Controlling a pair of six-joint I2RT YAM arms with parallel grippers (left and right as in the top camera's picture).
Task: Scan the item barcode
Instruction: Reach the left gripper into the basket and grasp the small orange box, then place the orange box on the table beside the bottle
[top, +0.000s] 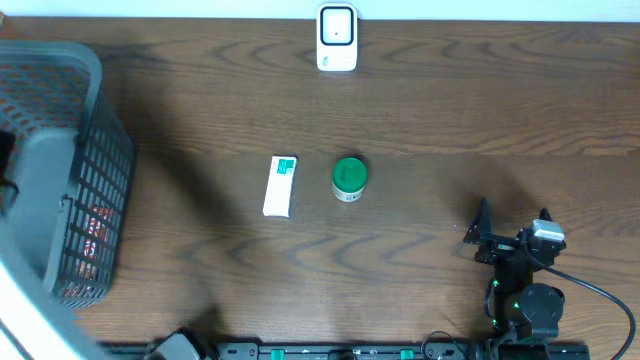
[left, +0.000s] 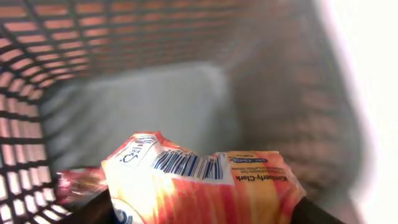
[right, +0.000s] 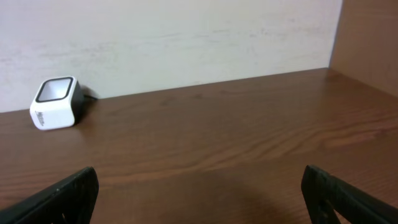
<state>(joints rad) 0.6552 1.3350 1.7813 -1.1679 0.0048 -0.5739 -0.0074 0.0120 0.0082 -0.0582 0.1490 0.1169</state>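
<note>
Left fingers (left: 314, 214), mostly hidden, clamp orange packet (left: 205, 190) above basket (left: 124, 37).

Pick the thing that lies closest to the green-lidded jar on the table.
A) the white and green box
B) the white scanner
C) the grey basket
A: the white and green box lies right beside the green-lidded jar, while the white scanner stands far back and the grey basket sits off at the side.

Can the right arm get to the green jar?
Probably yes. Only bare table lies between the right gripper and the green jar, and the gripper is open.
</note>
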